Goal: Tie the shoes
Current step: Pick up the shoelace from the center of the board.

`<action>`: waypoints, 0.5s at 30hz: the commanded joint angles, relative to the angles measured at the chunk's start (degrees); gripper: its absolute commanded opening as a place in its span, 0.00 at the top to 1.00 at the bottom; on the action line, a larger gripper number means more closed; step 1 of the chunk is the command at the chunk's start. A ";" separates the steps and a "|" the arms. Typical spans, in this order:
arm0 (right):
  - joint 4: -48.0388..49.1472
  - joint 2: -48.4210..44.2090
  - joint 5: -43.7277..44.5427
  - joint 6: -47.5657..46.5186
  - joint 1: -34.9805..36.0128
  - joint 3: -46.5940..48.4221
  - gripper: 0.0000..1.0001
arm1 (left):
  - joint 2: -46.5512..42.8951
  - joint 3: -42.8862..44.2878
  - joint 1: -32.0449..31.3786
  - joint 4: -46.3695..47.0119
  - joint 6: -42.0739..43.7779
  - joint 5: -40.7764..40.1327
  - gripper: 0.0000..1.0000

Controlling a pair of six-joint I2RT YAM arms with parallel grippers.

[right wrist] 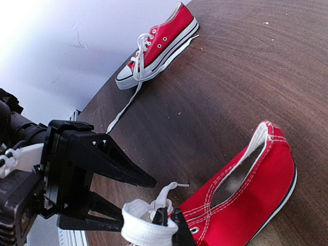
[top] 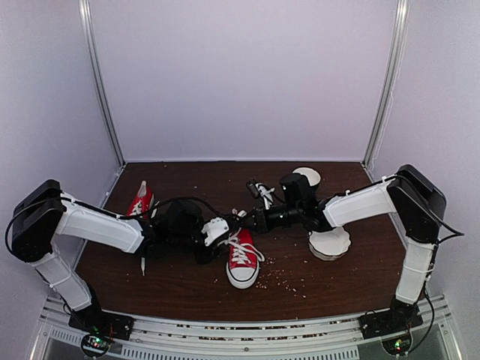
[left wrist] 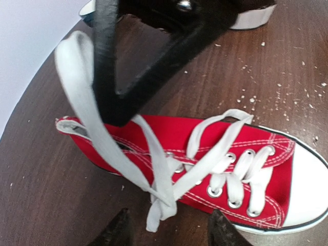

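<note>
- One red shoe (top: 242, 259) sits in the middle of the brown table (top: 180, 289). In the top view its white toe points to 6 o'clock.
- A second shoe (top: 139, 201) lies well apart from it, at about 10 o'clock, near the left wall.
- My right gripper (top: 247, 217) is just past the red shoe's heel, at 12 o'clock. It is pinched tight on a white lace (left wrist: 83, 102) and holds it up off the shoe in a loop.
- My left gripper (left wrist: 169, 233) is at about 10 o'clock from that shoe. Its fingers (left wrist: 120, 231) stand apart and grip nothing.
- A loose lace end (left wrist: 156, 218) hangs down between those fingers. I cannot tell if it touches them.
- A white bowl (top: 330, 242) sits at 3 o'clock from the red shoe.
- Many small crumbs (top: 289, 281) lie on the table at about 4 o'clock.
</note>
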 commanded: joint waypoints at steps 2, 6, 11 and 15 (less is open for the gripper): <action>-0.99 -2.82 2.31 -0.54 -0.17 0.13 1.00 | 0.13 1.94 -0.01 1.47 2.61 -4.46 0.52; -0.92 -2.99 2.37 -0.31 -0.21 0.14 1.00 | 4.09 4.58 -0.01 -1.20 3.27 -3.98 0.53; -1.00 -3.53 2.88 -0.36 -0.21 -0.12 1.00 | 6.51 6.55 0.29 -1.99 3.56 -4.20 0.67; -1.58 -3.97 3.75 -0.76 -0.20 -0.32 1.00 | 6.52 7.05 0.61 -2.39 3.48 -3.47 0.91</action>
